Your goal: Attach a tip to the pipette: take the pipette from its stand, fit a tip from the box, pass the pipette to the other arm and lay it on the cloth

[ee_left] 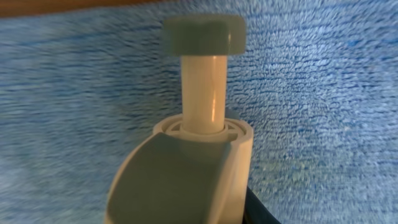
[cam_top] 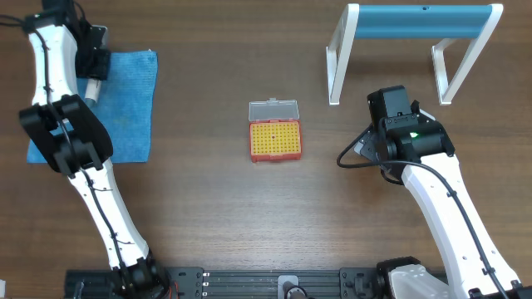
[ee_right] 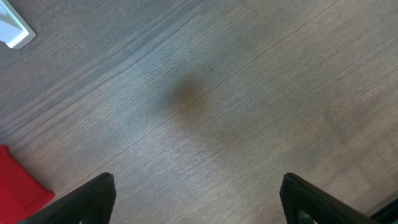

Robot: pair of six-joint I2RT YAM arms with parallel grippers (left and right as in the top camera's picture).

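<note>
Beneath my left gripper (cam_top: 91,75) I see a fuzzy sky-blue terry cloth (ee_left: 323,93) behind the cream plastic pipette (ee_left: 199,155) with its grey-green cap, and under my right gripper (ee_right: 198,199) a brown streaky-grained wooden table (ee_right: 236,93), with an orange plastic tip box (cam_top: 275,141) dotted yellow off to its side.

Counts: 2 arms, left arm (cam_top: 62,133) and right arm (cam_top: 436,187), one gripper each, left gripper (cam_top: 92,68) and right gripper (ee_right: 198,191). 1 pipette (ee_left: 202,118), 1 tip box (cam_top: 253,143) with 1 clear lid (cam_top: 273,109), 1 blue cloth (cam_top: 131,104), 1 stand (cam_top: 420,21), all on 1 table (cam_top: 208,216). Yellow tips (cam_top: 275,139) in the box are too small to count.
</note>
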